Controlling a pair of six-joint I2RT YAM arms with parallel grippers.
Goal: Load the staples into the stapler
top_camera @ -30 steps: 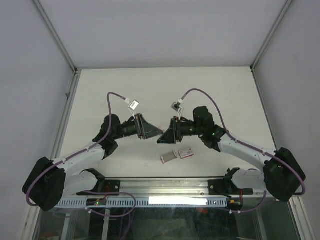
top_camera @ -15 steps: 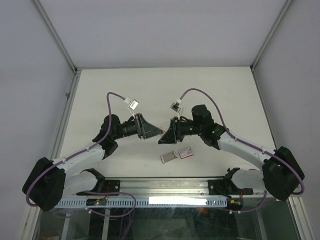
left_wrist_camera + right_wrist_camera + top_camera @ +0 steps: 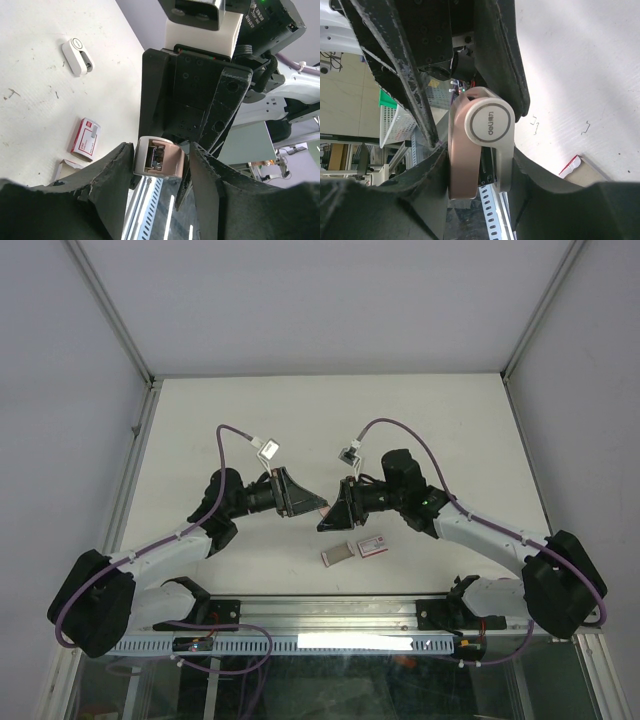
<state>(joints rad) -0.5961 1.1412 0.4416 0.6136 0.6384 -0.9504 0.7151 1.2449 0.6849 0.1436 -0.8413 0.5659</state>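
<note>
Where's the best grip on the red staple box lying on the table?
Across its two long edges, straight down from above. The red box lies flat, label up, so only its thin sides offer a pinch. The grey tray sits just off one short end; closing across the long edges likely stays clear of it. Only the right hand holds the stapler now.

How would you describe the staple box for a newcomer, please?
On the white table, look from the pink stapler held at its middle toward the near edge. Two small flat things lie there side by side; the staple box is the red-pink one with a white label, right of the greyish tray.
</note>
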